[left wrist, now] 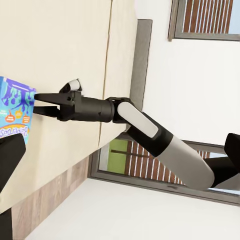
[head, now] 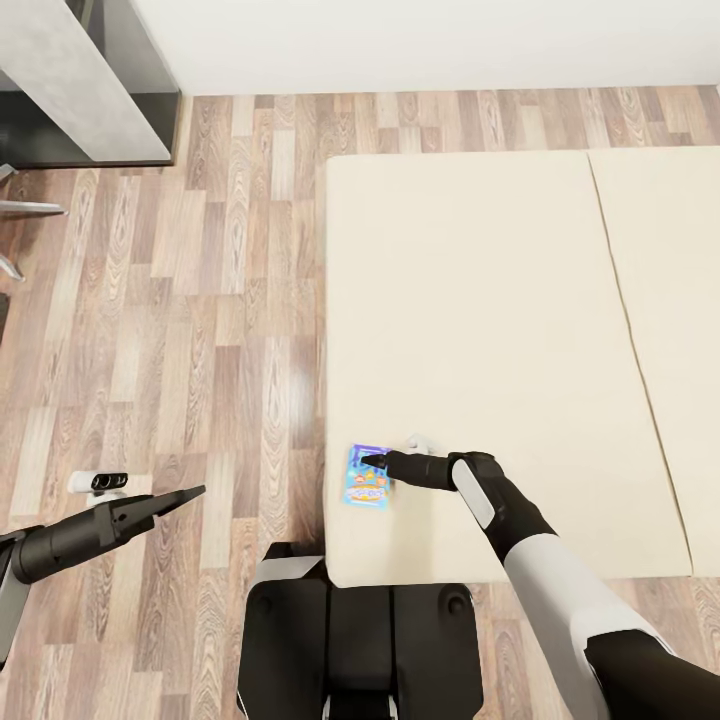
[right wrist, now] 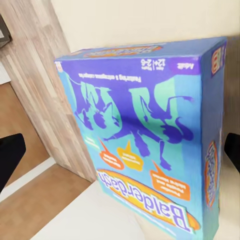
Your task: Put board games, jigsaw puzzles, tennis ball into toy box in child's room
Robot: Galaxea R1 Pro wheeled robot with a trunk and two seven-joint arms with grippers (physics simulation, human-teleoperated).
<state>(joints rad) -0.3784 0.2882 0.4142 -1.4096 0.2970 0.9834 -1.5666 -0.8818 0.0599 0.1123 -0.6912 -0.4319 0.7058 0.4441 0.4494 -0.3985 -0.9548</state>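
Observation:
A small blue board game (head: 367, 478) with orange print lies flat at the near left corner of the cream bed (head: 480, 300). My right gripper (head: 372, 461) reaches over the mattress to it, open. In the left wrist view its two fingertips (left wrist: 36, 103) sit at the edge of the box (left wrist: 15, 107). The right wrist view looks close onto the box lid (right wrist: 145, 135), with a finger showing at either side of it. My left gripper (head: 190, 495) hangs open over the wood floor, left of the bed, holding nothing.
A corner of the grey mottled table (head: 70, 80) shows at the far left, with chair legs (head: 20, 210) below it. Wood-plank floor (head: 200, 300) runs between the table and the bed. My base (head: 360, 640) stands against the bed's near edge.

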